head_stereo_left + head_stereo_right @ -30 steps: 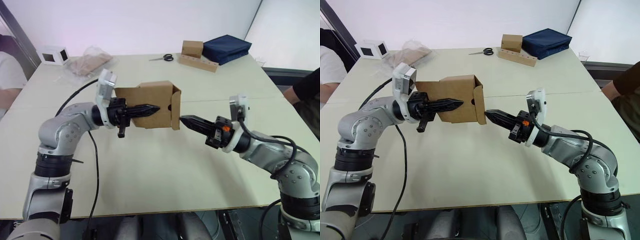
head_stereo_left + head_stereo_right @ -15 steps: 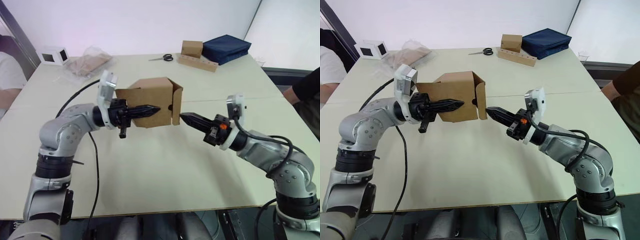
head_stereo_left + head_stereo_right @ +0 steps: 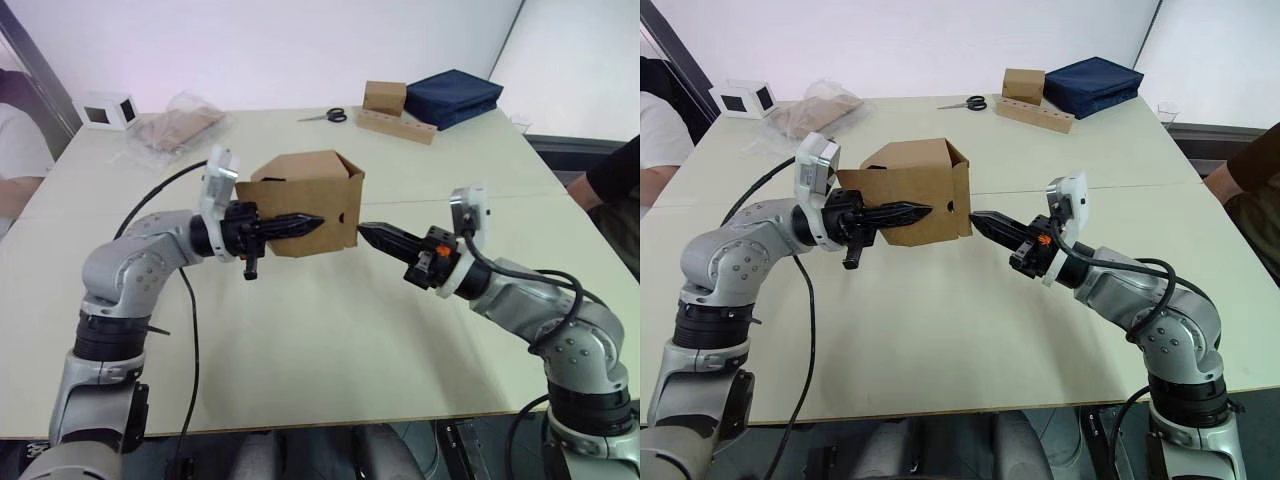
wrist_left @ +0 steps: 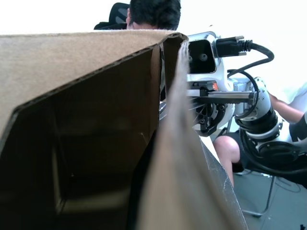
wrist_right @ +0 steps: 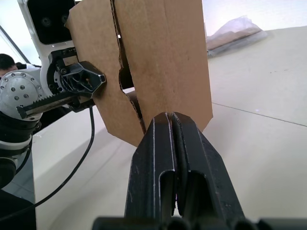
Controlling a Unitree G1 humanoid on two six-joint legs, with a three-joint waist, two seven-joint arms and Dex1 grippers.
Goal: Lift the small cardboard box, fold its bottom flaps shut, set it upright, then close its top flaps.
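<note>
The small cardboard box (image 3: 308,192) is held above the table (image 3: 300,330), lying on its side with one flapped end facing right. My left gripper (image 3: 318,219) is shut on its front wall; in the left wrist view that wall (image 4: 177,158) runs straight up from between my fingers. My right gripper (image 3: 363,230) is shut with nothing in it, and its tip is at the lower edge of the box's right-hand flap (image 5: 163,62). The right wrist view shows my shut fingertips (image 5: 163,125) just under that flap.
At the back of the table lie scissors (image 3: 328,116), a brown block (image 3: 385,97) on a long cardboard strip (image 3: 400,126), and a navy bag (image 3: 452,95). A white cube (image 3: 104,110) and a plastic bag (image 3: 175,128) sit back left. A person sits at each side (image 3: 15,150) (image 3: 615,170).
The box has sunk slightly and turned in my left gripper, and its right-hand flap now lies closer to the box. My right gripper has shifted slightly by the flap.
</note>
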